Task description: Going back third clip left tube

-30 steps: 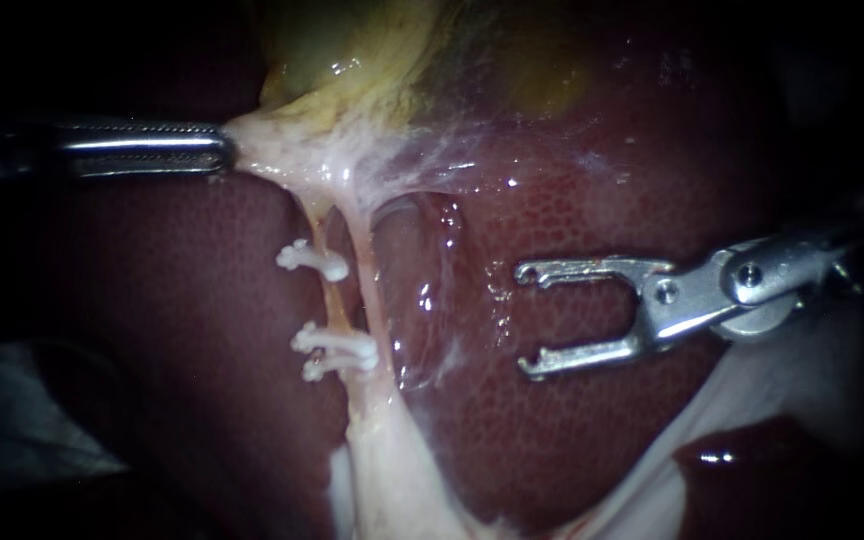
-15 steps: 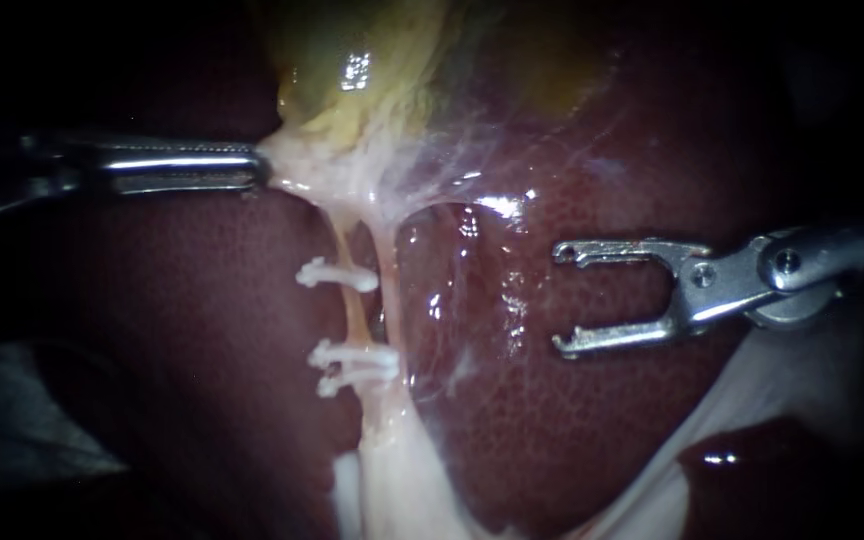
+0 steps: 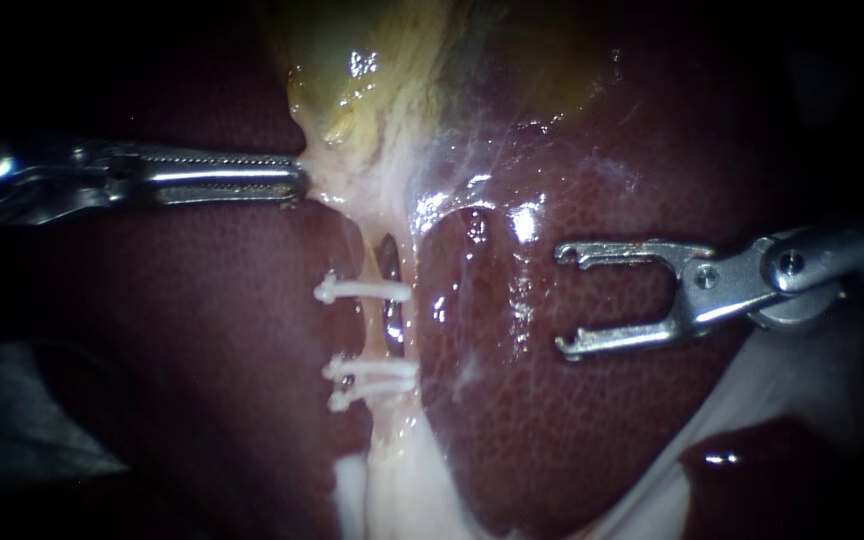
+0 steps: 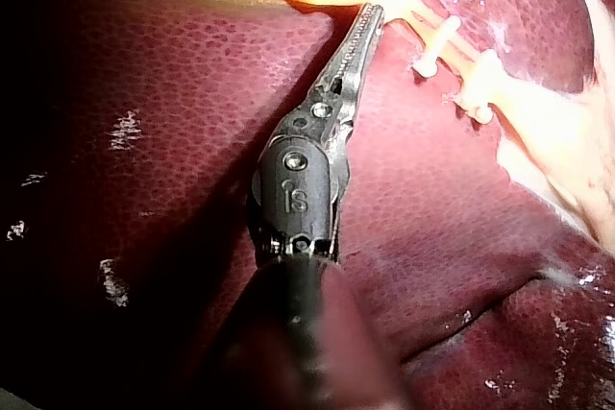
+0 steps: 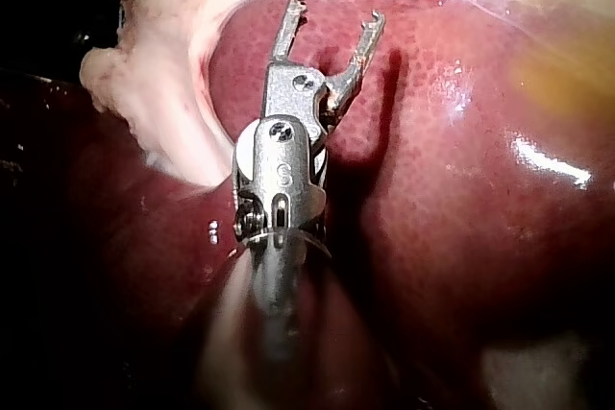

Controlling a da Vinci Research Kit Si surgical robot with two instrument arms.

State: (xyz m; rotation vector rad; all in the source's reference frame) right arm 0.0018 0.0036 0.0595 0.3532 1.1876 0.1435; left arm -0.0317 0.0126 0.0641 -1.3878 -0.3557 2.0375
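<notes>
Your left instrument point(image 3: 300, 182) has its jaws closed on the pale tissue just below the gallbladder point(image 3: 372, 70). It pulls that tissue sideways, which I judge is meant to hold the strands beneath it taut and spread out against the liver point(image 3: 602, 430) so you can read them. The left wrist view agrees: the toothed jaws lie together with the tissue pinched at their very tip. Your right instrument point(image 3: 564, 300) hangs over bare liver, well apart from the strands. Its two hooked jaws stand wide open with nothing between them, and the right wrist view shows the same empty gap. That fits a step of backing off once a clip is delivered, with the jaws parted so they drag nothing along. The left tube point(image 3: 370, 338) runs down from the held tissue. It carries three white clips: one upper clip point(image 3: 362, 291) set alone, then a lower pair point(image 3: 372, 378) lying close together. The stretch between the single clip and the pair is left bare, probably as the place for a later cut. A second strand runs just beside the left tube on its right, and you cannot tell from here whether the clip ends reach across it. In all: two instruments, three clips, two strands.
</notes>
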